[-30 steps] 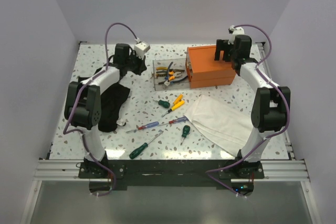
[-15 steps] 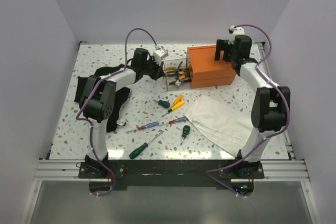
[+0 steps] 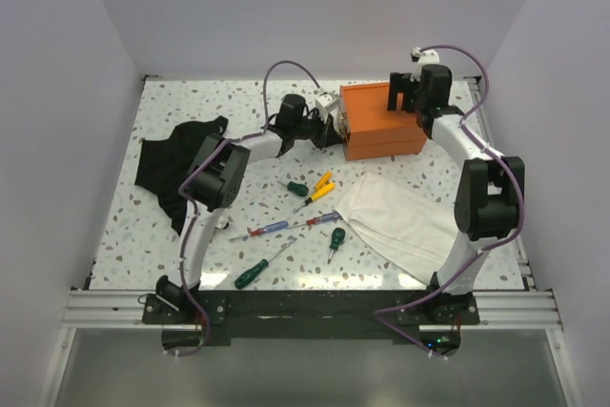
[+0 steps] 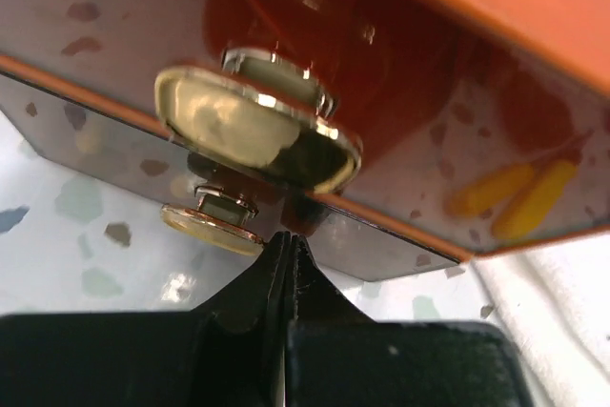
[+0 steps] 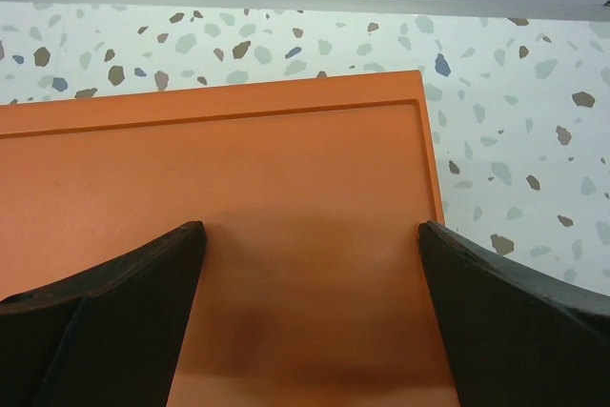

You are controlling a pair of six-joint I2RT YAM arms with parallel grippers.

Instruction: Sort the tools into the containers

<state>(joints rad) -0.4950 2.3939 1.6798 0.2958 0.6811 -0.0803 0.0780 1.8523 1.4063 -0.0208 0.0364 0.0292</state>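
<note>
The drawer [image 4: 410, 207], which a second ago was drawn well out of the 9 o'clock face of the orange box [image 3: 383, 119], is now seen pushed back in. Whether it sits fully flush cannot be told from above. The left end effector [image 4: 288, 240], its fingers pressed together and pinching nothing, has been swung across from the black fabric [image 3: 176, 154] at 9 o'clock. It is set against the drawer front just under the brass knob [image 4: 257, 131]. Yellow-handled pliers [image 4: 519, 197] could be seen in the open drawer, so that lot is judged stowed.

The right end effector [image 5: 307, 235] is unmoved, held spread over the lid of the box, which stands at 1 o'clock on the counter [image 3: 191, 102] (probably to steady it against the push).

Seven screwdrivers [image 3: 297, 188] are left lying loose at mid-counter, toward 6 o'clock, beside the white cloth [image 3: 396, 216] at 4 o'clock. The sorting is therefore judged partly done, with another drawer likely needed for these.
</note>
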